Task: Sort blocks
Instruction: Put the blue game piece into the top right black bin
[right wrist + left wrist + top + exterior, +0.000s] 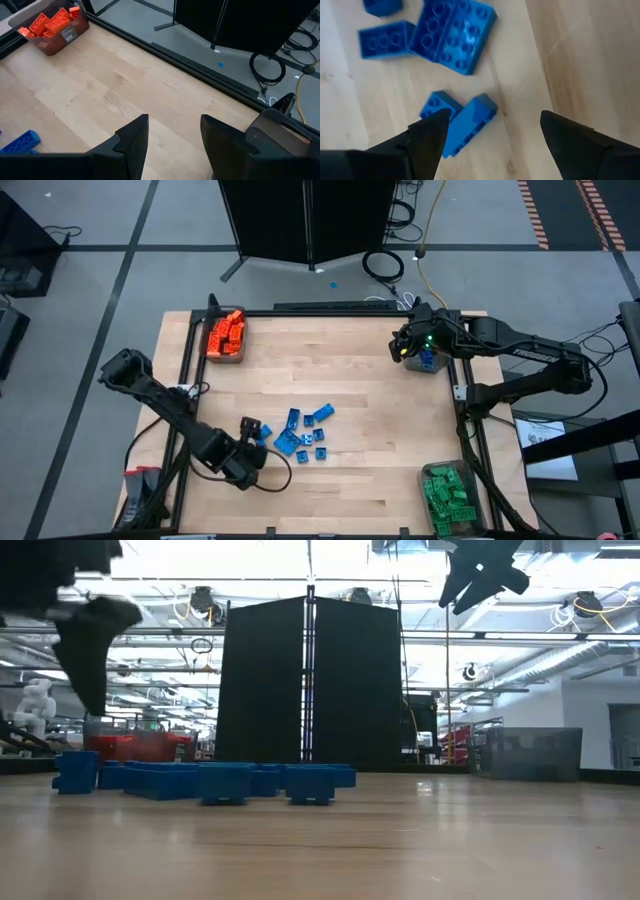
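Several blue blocks (305, 432) lie mid-table, the spread left end effector (492, 135) just beside them, two partly hidden behind its finger; right end effector (174, 135), spread, hovers well apart.

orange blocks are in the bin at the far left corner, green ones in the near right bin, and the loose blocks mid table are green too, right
Not quite. The loose blocks mid table are blue, not green, as the high view shows. The rest holds: orange blocks fill the far left bin, and green blocks fill the near right bin. The left gripper hangs open over the blue ones.
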Controlling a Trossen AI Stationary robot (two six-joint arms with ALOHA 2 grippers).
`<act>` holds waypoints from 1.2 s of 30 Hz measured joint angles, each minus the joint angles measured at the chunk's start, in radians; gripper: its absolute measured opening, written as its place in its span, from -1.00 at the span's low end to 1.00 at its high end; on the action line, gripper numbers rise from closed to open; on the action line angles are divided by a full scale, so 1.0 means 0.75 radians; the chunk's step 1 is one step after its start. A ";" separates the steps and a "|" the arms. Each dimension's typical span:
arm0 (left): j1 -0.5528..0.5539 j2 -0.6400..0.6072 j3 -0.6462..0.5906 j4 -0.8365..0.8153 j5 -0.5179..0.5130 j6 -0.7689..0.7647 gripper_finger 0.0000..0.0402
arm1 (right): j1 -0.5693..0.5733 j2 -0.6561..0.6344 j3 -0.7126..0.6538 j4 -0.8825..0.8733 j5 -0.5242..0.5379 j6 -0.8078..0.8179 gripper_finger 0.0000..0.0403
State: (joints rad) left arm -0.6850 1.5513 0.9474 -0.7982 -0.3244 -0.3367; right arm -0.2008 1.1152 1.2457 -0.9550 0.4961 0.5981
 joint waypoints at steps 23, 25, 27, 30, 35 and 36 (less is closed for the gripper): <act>0.164 -0.003 -0.226 0.234 0.042 0.154 -0.57 | 0.000 0.000 -0.001 -0.002 -0.001 0.107 -0.14; 0.176 0.001 -0.195 0.202 0.083 0.098 -0.57 | 0.000 0.000 -0.001 -0.002 -0.008 0.126 -0.14; 0.185 0.005 -0.157 0.172 0.098 0.025 -0.57 | 0.007 0.000 -0.001 0.001 -0.024 0.130 -0.14; 0.202 0.004 -0.068 0.138 0.097 -0.082 -0.57 | 0.030 0.000 -0.001 0.016 -0.052 0.104 -0.14; 0.227 0.003 0.123 0.096 0.081 -0.181 -0.57 | 0.097 0.000 -0.001 0.065 -0.077 0.081 -0.14; 0.232 0.003 0.166 0.092 0.056 -0.201 -0.57 | 0.110 0.000 -0.001 0.086 -0.076 0.080 -0.14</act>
State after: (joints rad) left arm -0.5111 1.5532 1.0716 -0.7295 -0.2822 -0.4873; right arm -0.1186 1.1152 1.2449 -0.8908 0.4389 0.6579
